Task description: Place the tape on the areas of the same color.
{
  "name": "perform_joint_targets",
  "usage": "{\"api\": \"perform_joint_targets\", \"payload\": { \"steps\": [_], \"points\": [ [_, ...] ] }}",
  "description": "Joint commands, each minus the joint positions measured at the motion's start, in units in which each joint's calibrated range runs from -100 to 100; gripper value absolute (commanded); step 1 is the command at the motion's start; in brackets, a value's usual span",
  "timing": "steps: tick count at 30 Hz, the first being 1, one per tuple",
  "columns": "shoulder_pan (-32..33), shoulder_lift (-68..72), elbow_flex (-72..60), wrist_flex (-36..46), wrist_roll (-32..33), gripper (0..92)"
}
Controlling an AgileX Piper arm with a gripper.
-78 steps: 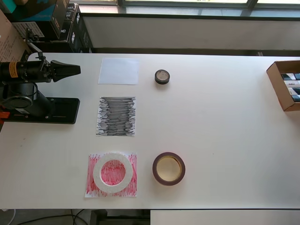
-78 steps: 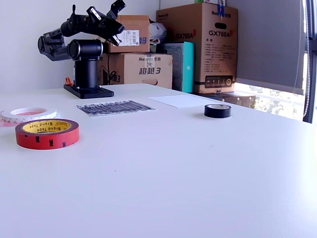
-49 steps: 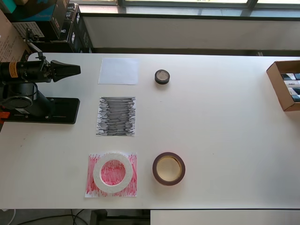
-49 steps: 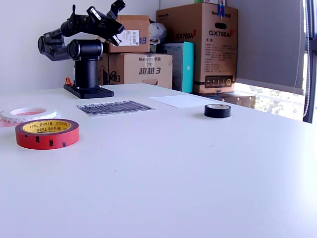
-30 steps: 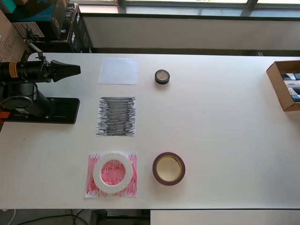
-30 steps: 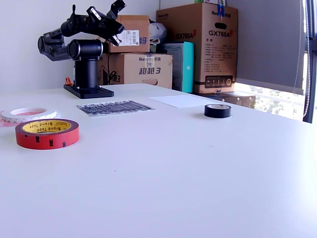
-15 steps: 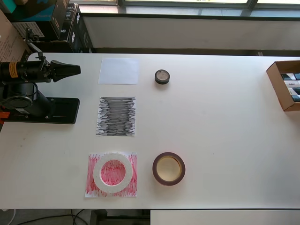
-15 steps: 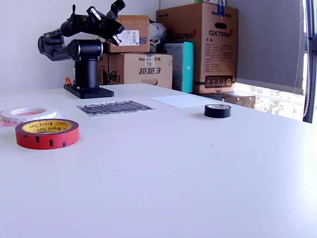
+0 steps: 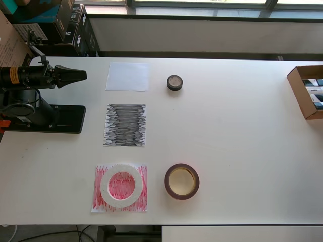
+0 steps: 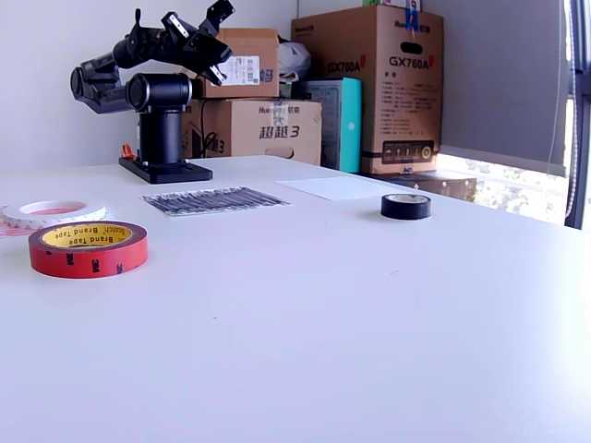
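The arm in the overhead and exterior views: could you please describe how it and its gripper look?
The arm is black throughout, built from rounded cylindrical segments on a thick upright column bolted to a flat black rectangular base plate. A yellow-orange label wraps one segment in the overhead view. The gripper tapers to a dark pointed tip. In the exterior view, thin black cables and small brackets show near the wrist.

White table (image 9: 242,151) — patches, tape rolls

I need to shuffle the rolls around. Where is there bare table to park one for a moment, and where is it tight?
Roomiest: the bare table between the black roll, the red roll and the cardboard box. Tightest: the column of paper patches beside the arm base, where the white roll sits on the red patch.
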Motion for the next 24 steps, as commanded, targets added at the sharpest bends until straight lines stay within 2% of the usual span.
{"api": "perform_joint_targets", "payload": {
  "steps": [1,14,24],
  "points": [
    [-0.2,-0.3,-0.1,-0.5,-0.5,0.3],
    [0.6,0.5,-2.6,0.3,-0.5,0.2],
    [2.8,23.2,-20.9,0.4,1.0,0.5]
  ]
}}
